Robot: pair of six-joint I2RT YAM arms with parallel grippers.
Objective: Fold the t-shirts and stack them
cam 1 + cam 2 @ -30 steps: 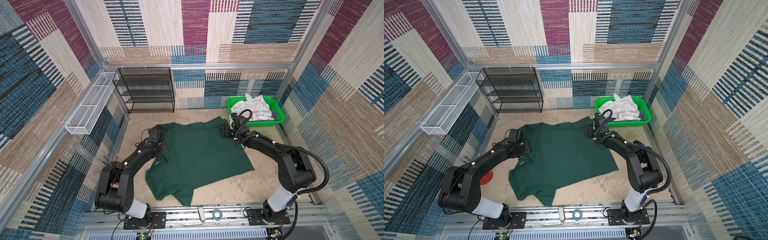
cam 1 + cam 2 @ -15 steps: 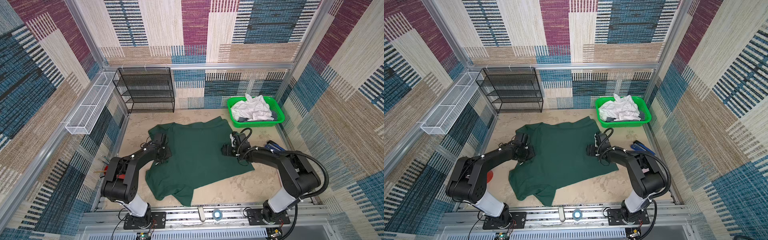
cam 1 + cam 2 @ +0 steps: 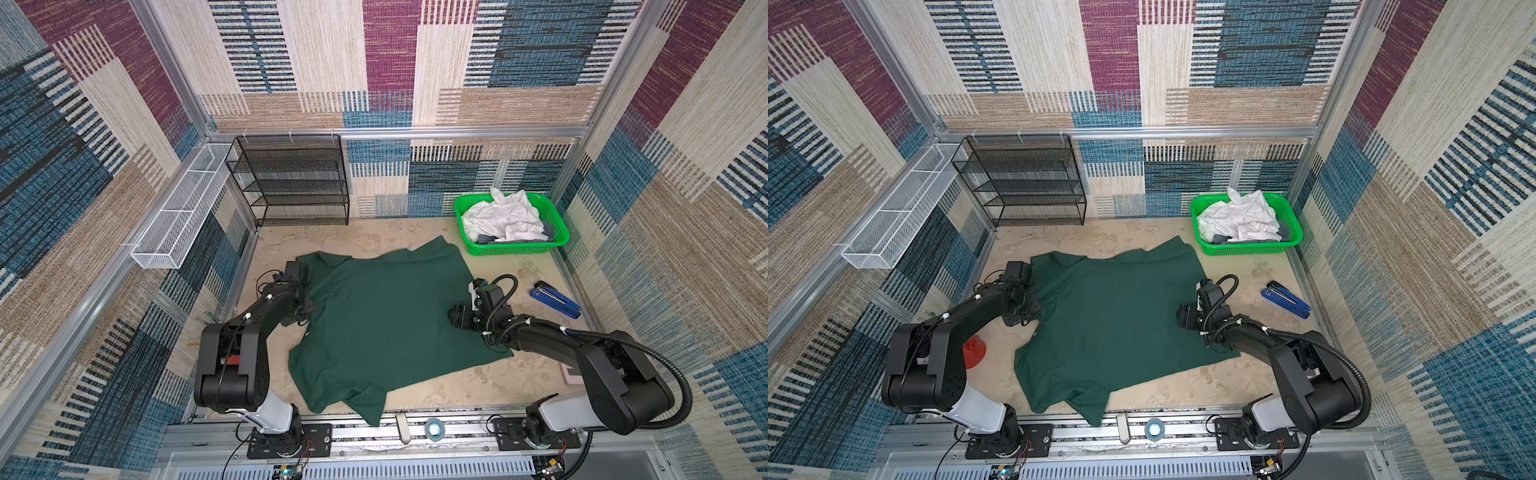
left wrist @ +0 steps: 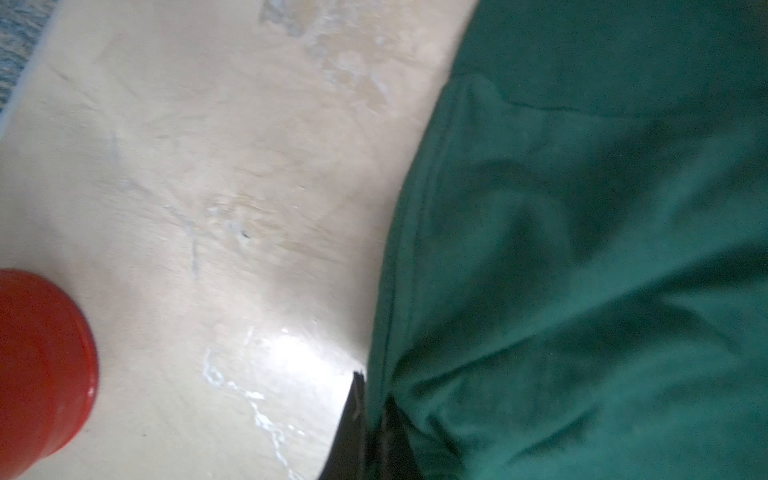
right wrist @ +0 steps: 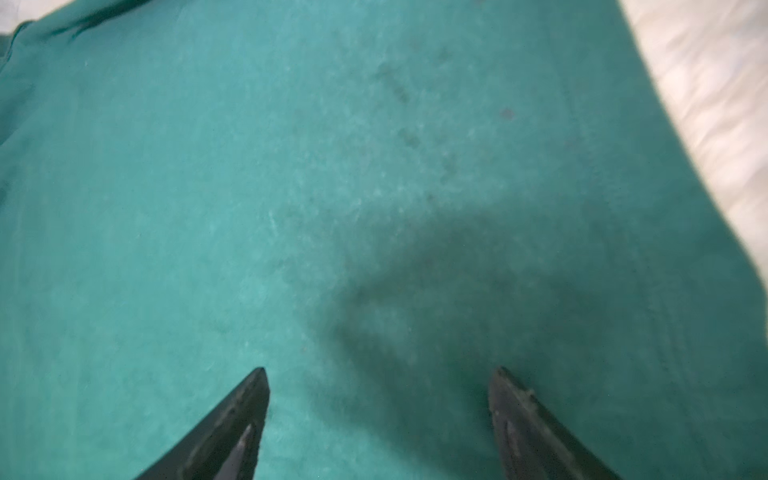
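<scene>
Left wrist view puts the left pincer (image 4: 371,395) clenched on the edge of the dark green t-shirt (image 4: 582,249). Cloth is bunched between its black fingers (image 4: 353,424), and a red plastic piece (image 4: 41,374) sits out on the bare table side. Both top views hide that pinch under the wrist. They show the arm folded low with the elbow bent.

The right pincer (image 5: 380,370) stands released, tips spread just above flat green cloth, with its arm stretched low over the shirt's right edge. Only the top views show what lies beyond it: white t-shirts (image 3: 503,216) heaped in a green basket (image 3: 511,249).

A second ago the left pincer was half spread, and the right one sat nearer the basket.
</scene>
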